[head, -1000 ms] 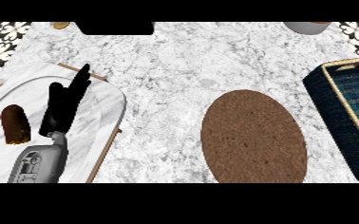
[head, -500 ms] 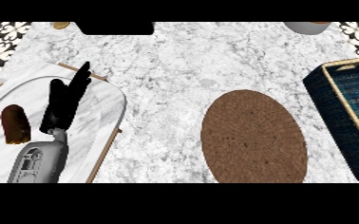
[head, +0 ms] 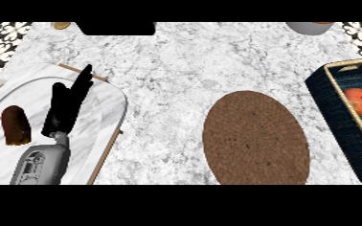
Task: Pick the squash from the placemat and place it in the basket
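One hand shows, the left hand [head: 65, 106], low at the left side. It is black and sits at the end of one grey forearm [head: 39, 165] that comes up from the bottom edge. Its fingers are straight and point up and a little to the right, with nothing in them. The thumb stands a bit apart from the rest. The right hand does not show at all.

Under the hand is one white marble tray [head: 106, 106] with a thin wooden rim. Just to the left of the hand, on the same tray, is one small dark brown thing [head: 15, 125] with a rounded top. What it is cannot be told.

Well off to the right of the hand lies one brown oval placemat [head: 256, 139] on the grey and white marble counter [head: 191, 62]. Its woven top is bare.

Farther right still, at the edge of the view, is one dark blue basket [head: 325, 93] with a pale rim. Only part of it shows. Inside it is one orange thing, the squash [head: 353, 97], cut off by the edge, far from the hand.

Up beyond the hand, along the far edge of the counter, there are three more things: one small tan thing [head: 62, 25] above the hand, one flat black thing [head: 117, 28] a bit to the right of that, and one grey bowl [head: 310, 27] far off to the right.
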You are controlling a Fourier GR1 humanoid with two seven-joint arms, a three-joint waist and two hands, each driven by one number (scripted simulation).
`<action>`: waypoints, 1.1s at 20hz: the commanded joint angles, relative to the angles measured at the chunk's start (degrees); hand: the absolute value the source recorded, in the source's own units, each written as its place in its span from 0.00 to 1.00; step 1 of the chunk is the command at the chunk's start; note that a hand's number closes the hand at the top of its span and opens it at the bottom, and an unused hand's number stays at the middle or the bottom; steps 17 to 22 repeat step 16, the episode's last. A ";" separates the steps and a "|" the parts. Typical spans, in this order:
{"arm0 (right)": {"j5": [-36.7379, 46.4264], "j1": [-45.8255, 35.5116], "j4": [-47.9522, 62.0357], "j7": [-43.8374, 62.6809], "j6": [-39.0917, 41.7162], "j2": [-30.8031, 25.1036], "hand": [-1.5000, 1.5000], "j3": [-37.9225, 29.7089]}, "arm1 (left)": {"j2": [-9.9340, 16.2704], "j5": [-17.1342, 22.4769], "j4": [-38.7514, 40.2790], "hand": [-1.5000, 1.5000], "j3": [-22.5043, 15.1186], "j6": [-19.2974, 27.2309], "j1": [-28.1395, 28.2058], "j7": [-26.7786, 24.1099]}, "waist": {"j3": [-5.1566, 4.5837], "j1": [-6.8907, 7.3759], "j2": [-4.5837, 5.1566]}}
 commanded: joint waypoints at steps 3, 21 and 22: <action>-3.14 -0.11 1.35 0.89 -6.31 -2.15 0.00 -8.43 | 0.28 -0.13 -0.27 0.50 0.23 0.07 -0.35 0.50 | -0.01 -0.46 -0.10; -11.00 12.16 28.57 -9.52 3.02 -24.64 0.00 -27.51 | 0.44 0.66 -2.60 0.50 0.72 -0.57 2.51 0.82 | 0.09 -0.80 -0.06; -11.00 12.16 28.57 -9.52 3.02 -24.64 0.00 -27.51 | 0.44 0.66 -2.60 0.50 0.72 -0.57 2.51 0.82 | 0.09 -0.80 -0.06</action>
